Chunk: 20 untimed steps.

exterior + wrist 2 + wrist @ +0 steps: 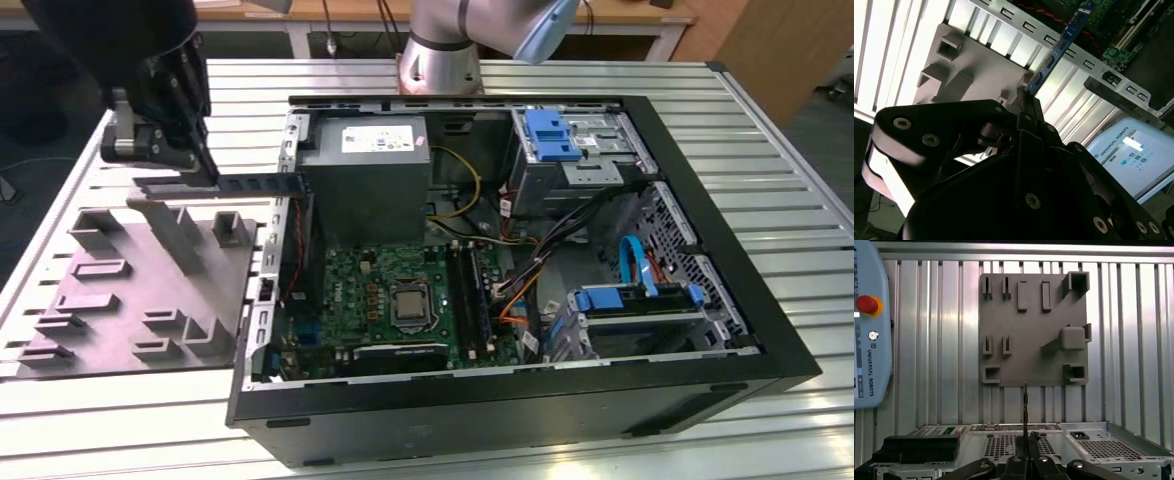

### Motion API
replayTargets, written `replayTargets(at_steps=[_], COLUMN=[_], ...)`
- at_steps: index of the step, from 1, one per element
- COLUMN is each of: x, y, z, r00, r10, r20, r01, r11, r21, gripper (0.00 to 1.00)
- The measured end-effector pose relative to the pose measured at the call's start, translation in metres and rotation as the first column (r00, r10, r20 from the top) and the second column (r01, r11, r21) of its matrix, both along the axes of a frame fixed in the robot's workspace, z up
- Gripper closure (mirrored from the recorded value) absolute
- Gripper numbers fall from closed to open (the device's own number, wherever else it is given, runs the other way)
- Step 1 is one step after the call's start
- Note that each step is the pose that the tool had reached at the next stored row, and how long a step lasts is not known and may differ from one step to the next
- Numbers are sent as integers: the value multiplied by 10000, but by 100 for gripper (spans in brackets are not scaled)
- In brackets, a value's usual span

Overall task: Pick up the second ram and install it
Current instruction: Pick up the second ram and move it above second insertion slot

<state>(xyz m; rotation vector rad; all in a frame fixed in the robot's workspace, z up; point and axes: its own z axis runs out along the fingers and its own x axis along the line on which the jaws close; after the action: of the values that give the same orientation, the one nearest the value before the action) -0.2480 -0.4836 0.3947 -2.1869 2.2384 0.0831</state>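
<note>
Above the grey fixture plate (144, 292), at the exterior view's left, the second ram (260, 183) hung level in the air. It was clamped near its middle between the closed fingers of the gripper (203, 172), while one end appeared to reach the side wall of the open computer case (534, 405) — just short of the grey power supply (360, 165) — well apart from the motherboard (387, 300).
</note>
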Motion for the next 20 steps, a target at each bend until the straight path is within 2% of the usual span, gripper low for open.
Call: replayTargets(at_steps=[20], x=[483], y=[0], z=[0], r00=[10000], r10=[0], r20=[0], r01=[0], r11=[10000], r21=[0], gripper=[89])
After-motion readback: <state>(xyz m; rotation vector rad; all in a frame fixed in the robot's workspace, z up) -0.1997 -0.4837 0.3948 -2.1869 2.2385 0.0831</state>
